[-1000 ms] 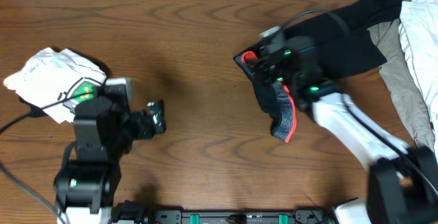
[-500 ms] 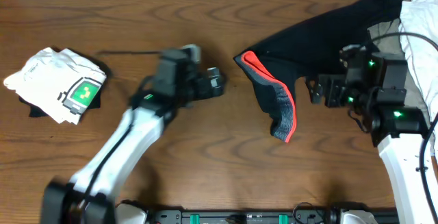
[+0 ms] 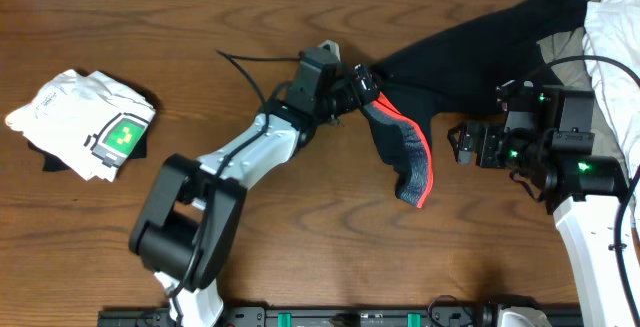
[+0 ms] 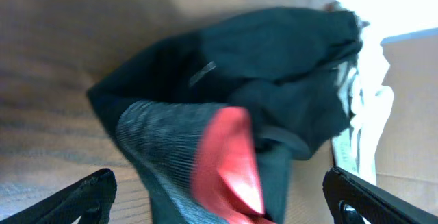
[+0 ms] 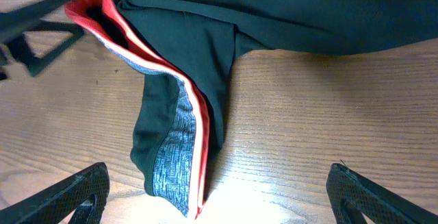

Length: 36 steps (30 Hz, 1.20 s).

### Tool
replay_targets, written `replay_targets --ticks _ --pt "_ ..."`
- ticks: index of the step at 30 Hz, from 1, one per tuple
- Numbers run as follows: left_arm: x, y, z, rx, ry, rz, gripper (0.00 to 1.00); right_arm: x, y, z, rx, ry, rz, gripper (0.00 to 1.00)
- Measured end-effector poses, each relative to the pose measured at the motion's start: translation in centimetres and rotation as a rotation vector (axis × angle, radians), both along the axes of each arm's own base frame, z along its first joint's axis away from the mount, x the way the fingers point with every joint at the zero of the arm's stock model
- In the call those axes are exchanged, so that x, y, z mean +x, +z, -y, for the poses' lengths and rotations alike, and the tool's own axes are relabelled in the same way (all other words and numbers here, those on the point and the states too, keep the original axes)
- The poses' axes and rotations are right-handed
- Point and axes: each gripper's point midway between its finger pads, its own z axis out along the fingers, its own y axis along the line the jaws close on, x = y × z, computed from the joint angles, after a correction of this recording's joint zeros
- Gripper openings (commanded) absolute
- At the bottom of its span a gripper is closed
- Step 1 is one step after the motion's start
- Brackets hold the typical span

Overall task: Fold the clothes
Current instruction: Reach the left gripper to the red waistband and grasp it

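Dark fabric: the trousers, black and soft, lie on the right half of the wooden tabletop. The legs run toward the far right corner, where they meet a heap of pale garments.
Waist: the waistband, grey knit edged in red-orange, is bunched and curls down toward the near edge. The garment is crumpled, not laid flat.
Left arm: the left end effector is spread wide at the top corner of the waistband. Its wrist view shows the red edge and grey knit lying ahead, between the 2 fingertips, with nothing pinched. Whether a finger touches the cloth cannot be told.
Right arm: the right end effector is spread wide and empty, just right of the waistband and apart from it.
Change: 1 second back, the right arm was above the waistband and the left arm sat far left beside the white shirt. Now the right has let go and drawn off to the right, and the left has reached across the tabletop to the waistband.
Meaning: this looks like a handover of the waistband from right to left. Folding proper seems not yet begun, and the trousers likely need flattening first.
Likely next: the left closing on the red-edged corner.
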Motion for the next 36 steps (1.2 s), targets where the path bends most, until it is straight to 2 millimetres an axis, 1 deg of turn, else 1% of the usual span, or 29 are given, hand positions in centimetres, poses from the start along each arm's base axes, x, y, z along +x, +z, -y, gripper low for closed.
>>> replay_targets --ticks 1,2,4,6,7,9,11,15,18,20,21,22,23,24,25,26,27,29,31,33,36 --pt "-0.1 -0.7 0.0 -0.002 0.010 -0.024 0.79 0.0 0.0 0.0 0.000 0.000 0.000 0.94" --pt "-0.1 -1.2 0.0 -0.007 0.021 -0.045 0.62 0.0 0.0 0.0 -0.001 0.002 0.000 0.92" --pt "-0.2 -1.7 0.0 -0.007 0.029 -0.063 0.33 0.0 0.0 0.0 -0.004 0.006 0.000 0.87" --pt "-0.2 -1.6 0.0 -0.011 0.033 -0.064 0.10 -0.1 -0.1 0.0 -0.005 0.006 -0.005 0.84" --pt "-0.1 -1.6 -0.1 -0.015 0.038 -0.067 0.06 -0.2 -0.1 0.0 -0.006 0.006 -0.007 0.84" --pt "-0.1 -1.8 -0.4 -0.005 0.038 -0.071 0.06 -0.3 -0.2 0.0 -0.007 0.005 -0.013 0.83" --pt "-0.2 -2.4 -1.2 0.018 0.041 -0.093 0.06 -0.5 -0.3 0.1 -0.011 0.003 -0.022 0.83" --pt "-1.5 -4.5 -3.8 0.123 0.024 -0.169 0.06 -0.6 -0.6 0.4 -0.025 -0.007 -0.033 0.84" --pt "-2.4 -5.6 -7.2 0.224 0.025 -0.222 0.06 -0.7 -0.7 0.6 -0.033 -0.012 -0.040 0.84" --pt "-1.9 -5.0 -10.4 0.275 0.057 -0.221 0.06 -0.8 -0.7 0.7 -0.038 -0.016 -0.041 0.84" --pt "-1.4 -4.5 -11.7 0.282 0.073 -0.207 0.06 -0.8 -0.7 0.7 -0.040 -0.017 -0.042 0.84" --pt "-0.8 -3.6 -13.4 0.287 0.102 -0.186 0.06 -0.8 -0.7 0.7 -0.041 -0.018 -0.042 0.84" --pt "-0.1 -2.7 -15.0 0.288 0.132 -0.165 0.07 -0.8 -0.7 0.7 -0.042 -0.018 -0.042 0.84" --pt "0.5 -1.8 -16.8 0.288 0.167 -0.141 0.26 -0.8 -0.7 0.7 -0.042 -0.018 -0.043 0.84" --pt "1.1 -0.7 -18.6 0.290 0.205 -0.116 0.63 -0.8 -0.8 0.8 -0.043 -0.019 -0.043 0.84" --pt "1.6 0.2 -20.6 0.293 0.245 -0.095 0.88 -0.8 -0.8 0.8 -0.043 -0.019 -0.045 0.84" --pt "2.0 1.0 -22.6 0.293 0.287 -0.078 0.98 -0.8 -0.8 0.8 -0.044 -0.019 -0.045 0.84" --pt "2.2 1.9 -25.7 0.287 0.347 -0.072 0.98 -0.9 -0.8 0.8 -0.044 -0.019 -0.047 0.84" --pt "1.6 1.9 -27.5 0.274 0.372 -0.100 0.98 -0.9 -0.8 0.8 -0.044 -0.020 -0.048 0.84" --pt "0.3 1.1 -27.8 0.260 0.353 -0.163 0.98 -0.9 -0.8 0.8 -0.044 -0.020 -0.049 0.84" --pt "-2.8 -0.5 -26.9 0.258 0.283 -0.295 0.98 -1.0 -0.9 0.8 -0.045 -0.020 -0.052 0.85"
